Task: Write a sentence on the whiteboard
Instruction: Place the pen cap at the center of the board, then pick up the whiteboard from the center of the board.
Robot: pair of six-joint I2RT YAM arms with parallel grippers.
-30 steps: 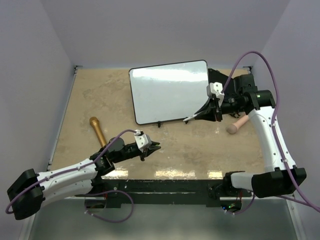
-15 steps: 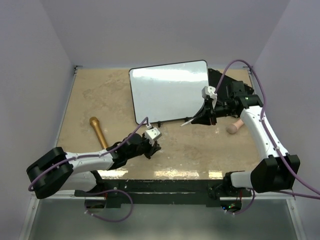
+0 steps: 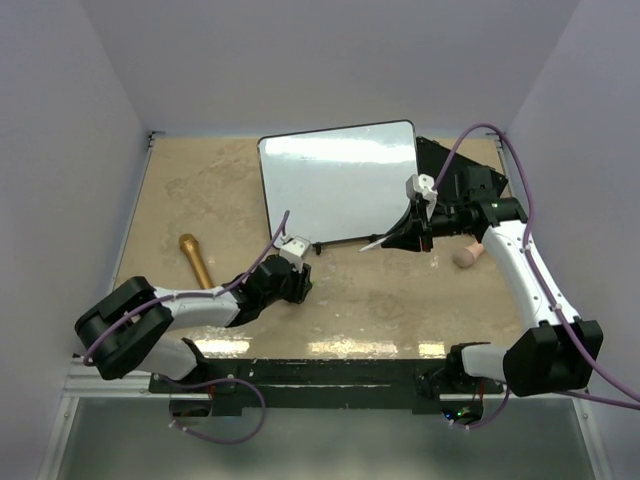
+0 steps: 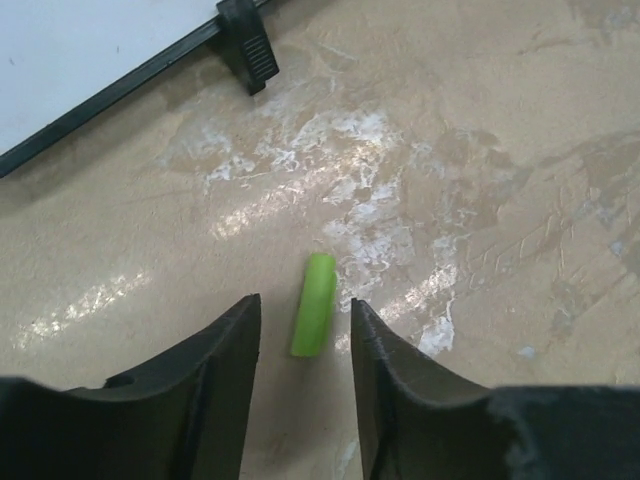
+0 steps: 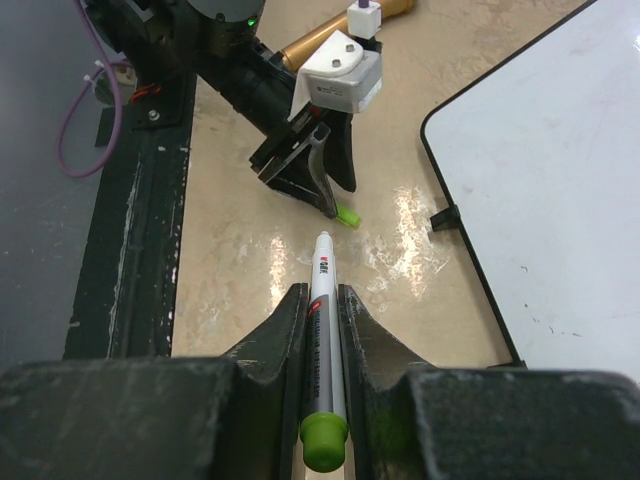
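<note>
The whiteboard [image 3: 340, 185], upper centre of the overhead view, showed no writing. The right end effector [image 5: 322, 300] pinched the marker [image 5: 323, 340], apparently uncapped. The left end effector [image 4: 305, 312] stood parted around the loose green cap [image 4: 315, 322] on the desk [image 3: 400, 300]. The whole sentence was left to write.

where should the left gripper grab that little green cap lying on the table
Grip the green cap across its middle, coming straight down from above. It lies flat on the table, a short tube pointing roughly away from the left gripper, whose open fingers flank it. Closing on its long curved sides, not its ends, looks safest.
</note>
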